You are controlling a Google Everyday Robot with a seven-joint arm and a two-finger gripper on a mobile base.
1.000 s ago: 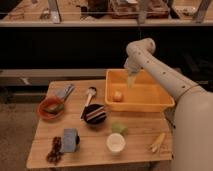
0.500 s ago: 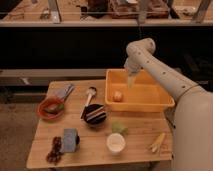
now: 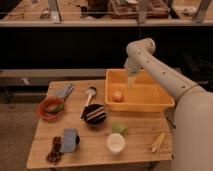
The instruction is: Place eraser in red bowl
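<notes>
The eraser point(image 3: 94, 114), a striped dark and pale block, lies on top of the dark bowl point(image 3: 95, 119) in the middle of the wooden table. The red bowl point(image 3: 43, 111) stands at the table's left edge with something green inside. My gripper point(image 3: 131, 80) hangs from the white arm over the back left part of the yellow bin point(image 3: 150, 104), well to the right of and behind the eraser and far from the red bowl. It holds nothing that I can see.
An orange ball point(image 3: 117, 96) lies in the bin. On the table are a spoon point(image 3: 90, 94), a grey item point(image 3: 64, 91), a grey-blue block point(image 3: 70, 139), dark red bits point(image 3: 54, 150), a white cup point(image 3: 115, 143), a green lump point(image 3: 118, 128) and a yellow item point(image 3: 157, 142).
</notes>
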